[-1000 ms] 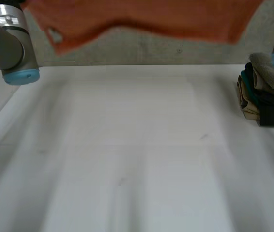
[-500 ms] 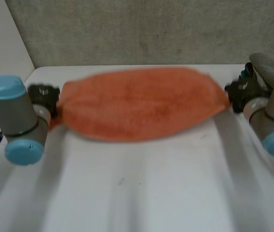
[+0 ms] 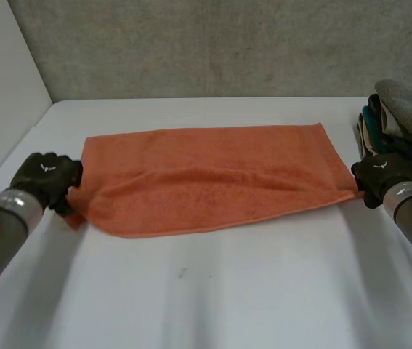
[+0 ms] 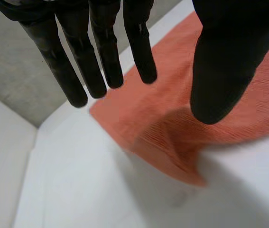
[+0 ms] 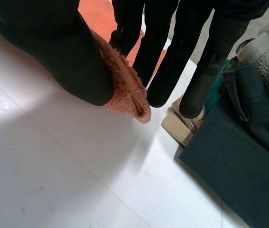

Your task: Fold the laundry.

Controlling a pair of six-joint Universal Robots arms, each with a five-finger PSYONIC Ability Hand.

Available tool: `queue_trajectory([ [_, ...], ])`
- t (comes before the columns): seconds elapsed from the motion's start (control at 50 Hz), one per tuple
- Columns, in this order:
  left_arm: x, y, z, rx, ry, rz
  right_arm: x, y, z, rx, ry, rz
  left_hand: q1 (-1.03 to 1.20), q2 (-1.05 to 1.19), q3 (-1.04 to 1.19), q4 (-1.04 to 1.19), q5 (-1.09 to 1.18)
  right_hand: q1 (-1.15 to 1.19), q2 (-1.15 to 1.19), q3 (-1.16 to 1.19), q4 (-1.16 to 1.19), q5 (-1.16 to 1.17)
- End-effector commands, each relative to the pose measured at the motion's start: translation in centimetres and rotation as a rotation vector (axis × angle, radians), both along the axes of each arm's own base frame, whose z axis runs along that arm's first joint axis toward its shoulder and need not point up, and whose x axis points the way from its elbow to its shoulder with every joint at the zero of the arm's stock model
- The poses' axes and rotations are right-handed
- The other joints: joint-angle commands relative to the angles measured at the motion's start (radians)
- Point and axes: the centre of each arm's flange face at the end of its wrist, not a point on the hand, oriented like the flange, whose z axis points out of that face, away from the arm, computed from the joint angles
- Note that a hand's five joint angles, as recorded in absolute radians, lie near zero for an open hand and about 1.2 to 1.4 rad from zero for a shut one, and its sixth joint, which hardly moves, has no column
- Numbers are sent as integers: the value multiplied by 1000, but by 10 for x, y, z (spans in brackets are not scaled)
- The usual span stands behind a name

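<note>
Looking down from the head camera, you see a white table [image 3: 213, 298] with a smooth, matte top, backed by a rough grey wall [image 3: 213, 43] that looks like concrete, and closed on the robot's left by a plain white side panel [image 3: 6, 94]. An orange towel [image 3: 213, 178] lies spread on the far half of the table, its long side running from one arm to the other, with a soft ridge of wrinkles along its middle. The left hand [image 3: 46, 176] sits at the towel's near left corner, and the right hand [image 3: 380, 174] at its near right corner; both arms come in low over the table. In the left wrist view you find that hand wide: the straight fingers [image 4: 101, 61] hang spread apart from the thumb [image 4: 224, 71], holding nothing, and the turned-over left corner [image 4: 172, 152] rests on the table under them. In the right wrist view the right corner [image 5: 127, 92] pokes out between the broad right thumb [image 5: 63, 57] and the straight fingers beside it, so that hand pinches the towel, with the corner's tip just above the table. A stack of folded laundry [image 3: 402, 123] stands on the table by the right hand, close to the towel's right end: a fleecy grey piece on top, dark teal pieces under it, and beige cloth at the bottom.
</note>
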Motion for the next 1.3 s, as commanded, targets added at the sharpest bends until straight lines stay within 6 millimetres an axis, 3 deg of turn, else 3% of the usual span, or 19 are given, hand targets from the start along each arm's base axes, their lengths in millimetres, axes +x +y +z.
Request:
queue_trajectory([
  [0.02,16,28,-20,67,-75,-97,1,2,-2,8,1,2,130,156,158,155,155,251,214,203,196,249],
  [0.14,21,20,-42,97,-136,-114,1,2,-3,11,1,3,-58,-32,-30,-33,-33,251,214,203,196,249],
  [0.24,19,-3,-54,48,-144,-113,1,6,-6,23,2,6,-172,-146,-145,-148,-148,251,214,203,196,249],
  [0.34,15,-25,-54,-30,-136,-108,1,7,-9,29,3,5,-178,-152,-151,-154,-154,251,214,203,196,249],
  [0.48,2,-39,-57,-68,-131,-133,0,8,-10,30,8,5,-178,-152,-151,-154,-154,251,214,203,196,249],
  [0.76,-6,-71,-72,-84,-152,-122,2,9,-11,33,10,12,-158,-132,-130,-133,-133,251,214,203,196,249],
  [0.94,-15,-86,-78,-107,-152,-134,3,10,-11,34,10,13,51,77,78,75,75,251,214,203,196,249],
  [1.08,-20,-90,-79,-114,-145,-144,3,11,-12,39,11,13,490,516,518,515,515,251,214,203,196,249],
  [1.2,-22,-90,-79,-115,-140,-153,3,11,-12,37,11,13,600,626,627,624,624,251,214,203,196,249],
  [1.26,-19,-92,-78,-120,-145,-152,3,11,-12,39,10,15,480,506,508,505,505,251,214,203,196,249],
  [1.3,-19,-93,-78,-123,-151,-153,2,11,-12,39,10,13,226,252,253,250,250,251,214,203,196,249],
])
